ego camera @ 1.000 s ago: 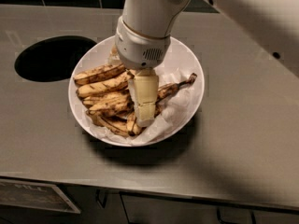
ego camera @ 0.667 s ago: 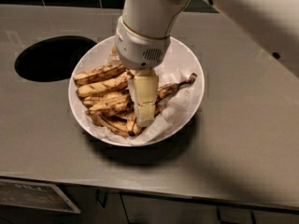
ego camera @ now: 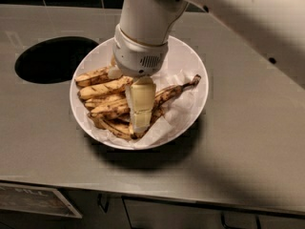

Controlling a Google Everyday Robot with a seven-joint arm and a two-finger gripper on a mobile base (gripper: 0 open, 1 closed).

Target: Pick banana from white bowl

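The white bowl (ego camera: pixel 188 61) sits on the grey counter and is lined with crumpled white paper (ego camera: pixel 180 112). Several brown-spotted yellow bananas (ego camera: pixel 102 89) lie in it, bunched at the left, and one banana (ego camera: pixel 174 90) stretches to the right with its stem up. My gripper (ego camera: pixel 140 120) points straight down from the white wrist (ego camera: pixel 140 56) into the middle of the bowl. Its pale tip is just above the bananas. The wrist hides the bananas directly under it.
A dark round hole (ego camera: pixel 52 58) is cut into the counter just left of the bowl. The counter's front edge (ego camera: pixel 152 194) runs along the bottom, with cabinet fronts and handles below it. A dark tiled wall lies at the back.
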